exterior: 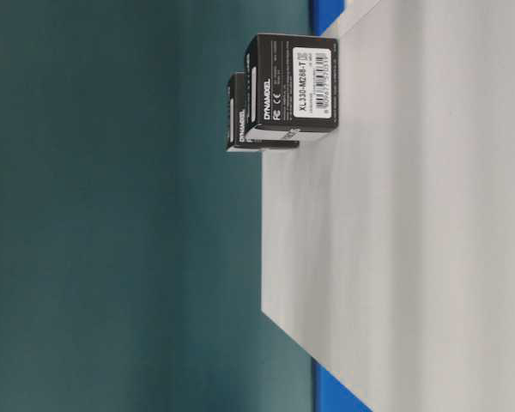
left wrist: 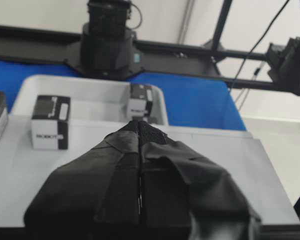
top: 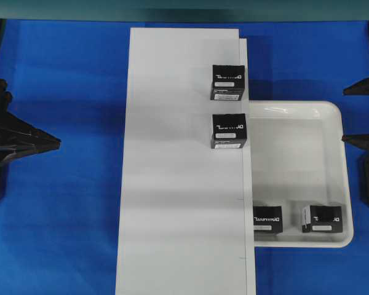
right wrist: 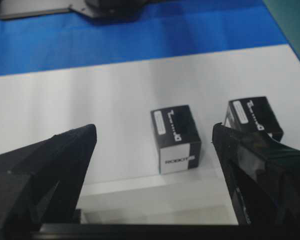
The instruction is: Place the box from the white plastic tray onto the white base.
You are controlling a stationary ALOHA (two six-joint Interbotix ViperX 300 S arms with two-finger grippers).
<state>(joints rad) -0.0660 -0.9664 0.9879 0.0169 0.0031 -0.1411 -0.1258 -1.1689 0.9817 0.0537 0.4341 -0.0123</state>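
Overhead view, left to right. Left gripper [top: 56, 144] sits at the left edge over the blue table cover [top: 61, 203], well apart from everything. In the left wrist view its two fingers [left wrist: 120, 165] are pressed flat together with only a thin seam between them, nothing between them.

Next comes the long white base [top: 178, 184], running top to bottom through the middle. Two black boxes stand on it along its right edge: upper box [top: 227, 82] and, below it, middle box [top: 228, 131], apart from each other, both upright with white lettering on top. The table-level view shows the same pair at the board's edge, one just behind the other, nearer one with a white label strip facing the camera.

Right of the base, touching or slightly tucked under its edge, is the white tray [top: 332, 178]. Two more boxes are inside, both along its near wall: left tray box [top: 267, 219] against the base-side corner, partly hidden by the board edge, and right tray box [top: 322, 219] near the opposite corner. Rest of tray floor bare.

Right gripper [top: 361, 115] is at the far right edge, just beside the tray rim, not touching any box. Right wrist view: its fingers [right wrist: 50, 170] are spread wide, holding nothing; one box on the base shows in the gap, the other partly hidden behind the right finger.
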